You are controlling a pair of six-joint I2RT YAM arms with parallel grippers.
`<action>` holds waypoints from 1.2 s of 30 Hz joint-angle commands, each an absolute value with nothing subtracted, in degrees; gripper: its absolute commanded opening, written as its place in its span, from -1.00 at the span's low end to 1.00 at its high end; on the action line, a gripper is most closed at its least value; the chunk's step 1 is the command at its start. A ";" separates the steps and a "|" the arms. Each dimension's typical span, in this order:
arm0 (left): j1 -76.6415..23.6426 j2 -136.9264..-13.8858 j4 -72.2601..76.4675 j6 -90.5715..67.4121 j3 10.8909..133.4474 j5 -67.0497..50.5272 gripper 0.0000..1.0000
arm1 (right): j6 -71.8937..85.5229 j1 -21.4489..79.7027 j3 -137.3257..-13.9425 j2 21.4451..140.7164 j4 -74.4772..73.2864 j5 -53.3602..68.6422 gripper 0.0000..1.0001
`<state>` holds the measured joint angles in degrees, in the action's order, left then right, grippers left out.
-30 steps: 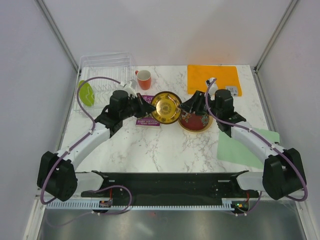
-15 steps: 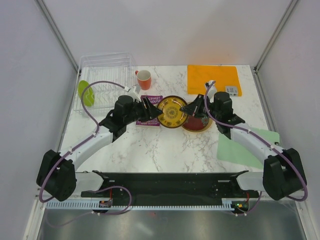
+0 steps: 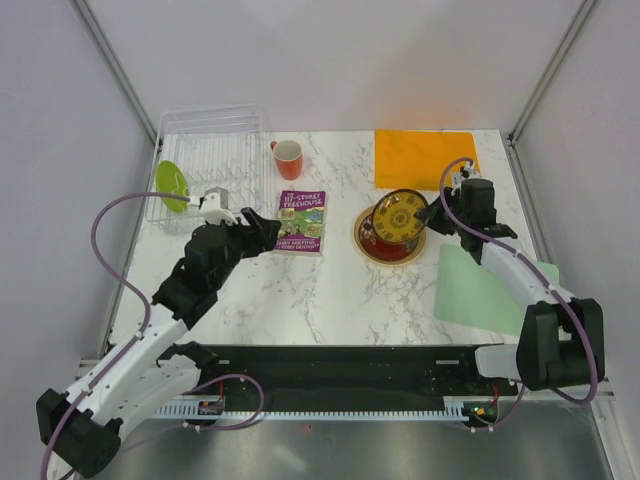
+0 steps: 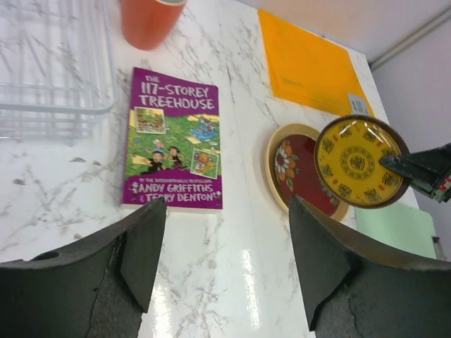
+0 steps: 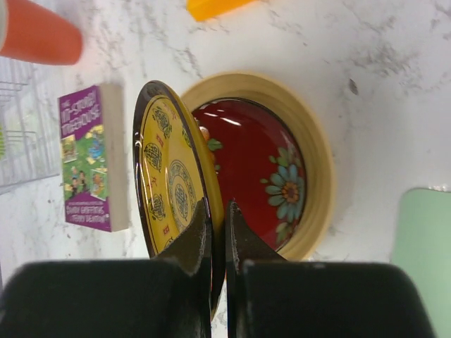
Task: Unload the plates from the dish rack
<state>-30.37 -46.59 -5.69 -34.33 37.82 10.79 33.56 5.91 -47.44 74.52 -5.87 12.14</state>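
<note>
Status: pinching brown-and-yellow plate (image 5: 169, 176) by its rim with right gripper (image 5: 217, 211), jaws pressed together on the edge. Holding it up on edge, patterned face turned toward left arm, over the stack mid-table right of centre: dark red plate (image 5: 261, 176) nested in pale-yellow plate (image 5: 313, 162). Reading next move as a lay-down: tip the disc flat, lower onto the red one. Puts the target just below and past the fingertips, so mostly wrist roll, little travel. Can't tell from wrist view whether lower rim touches the stack or clears it; check before rolling. Seeing left gripper (image 4: 227, 211) spread wide, holding nothing, hovering over marble (image 4: 232, 296) just to the left of purple book (image 4: 173, 141). Seeing lime-green plate (image 3: 171, 186) leaning on edge at left side of dish rack (image 3: 215, 130), far-left corner of table, only plate visible in there. Places it back and to the left of left gripper, well apart from right arm, so clearly left arm's pick. Rim line running roughly near-to-far, so would set jaws across that, come down from above, pinch upper rim. Noting orange-red mug (image 3: 288, 158) beside rack's right end, out of the approach path by my reading.
</note>
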 commanded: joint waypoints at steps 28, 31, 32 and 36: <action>-30.32 -37.00 -16.08 -27.42 37.44 29.27 0.58 | 33.49 2.29 -43.59 91.15 7.13 24.27 0.24; -30.32 -38.14 -15.91 -27.42 37.70 29.27 0.59 | 30.59 2.29 -45.35 90.27 3.19 21.37 0.29; -30.32 -38.32 -16.00 -27.33 37.97 29.35 0.59 | 29.45 2.29 -45.61 89.83 2.47 20.57 0.29; -30.32 -39.72 -15.91 -25.58 38.67 31.19 0.65 | 26.99 2.29 -47.01 86.40 -2.87 14.69 0.32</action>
<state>-30.35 -38.81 -16.73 -28.97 36.25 27.64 31.88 2.42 -43.99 90.76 2.81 21.67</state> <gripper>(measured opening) 0.802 0.652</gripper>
